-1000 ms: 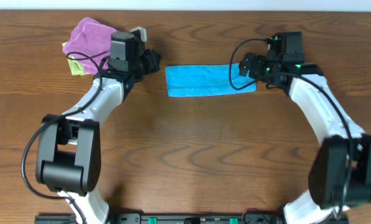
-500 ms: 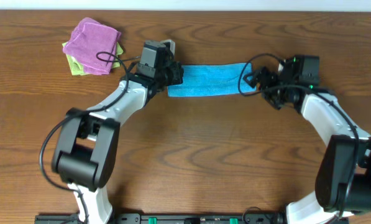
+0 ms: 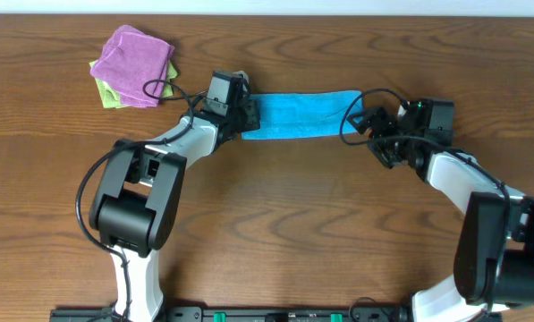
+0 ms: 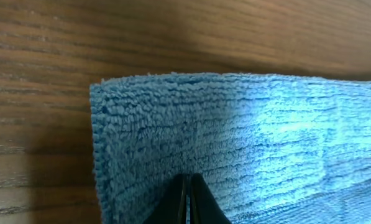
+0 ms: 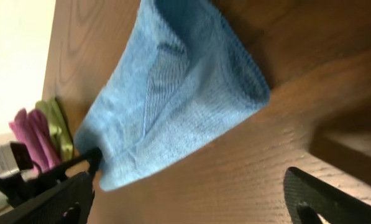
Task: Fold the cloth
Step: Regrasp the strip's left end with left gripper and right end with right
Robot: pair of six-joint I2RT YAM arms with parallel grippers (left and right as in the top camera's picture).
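The sky-blue cloth (image 3: 302, 114) lies as a long folded strip on the wooden table at the back centre. My left gripper (image 3: 249, 116) is at its left end. In the left wrist view its fingers (image 4: 188, 179) are shut together, tips on the flat cloth (image 4: 247, 137) near the left edge, with no fold visibly pinched. My right gripper (image 3: 371, 136) is open, just off the cloth's right end. In the right wrist view its fingers (image 5: 191, 205) spread wide over bare wood, and the cloth (image 5: 173, 93) lies beyond them.
A purple cloth (image 3: 137, 54) lies on a light green cloth (image 3: 105, 94) at the back left. Both also show far off in the right wrist view, the purple one (image 5: 30, 137) and the green one (image 5: 58, 127). The table's back edge runs close behind the cloth.
My left gripper has moved right from beside the purple cloth onto the blue cloth's left end. My right gripper has come off the cloth's right end and moved nearer.
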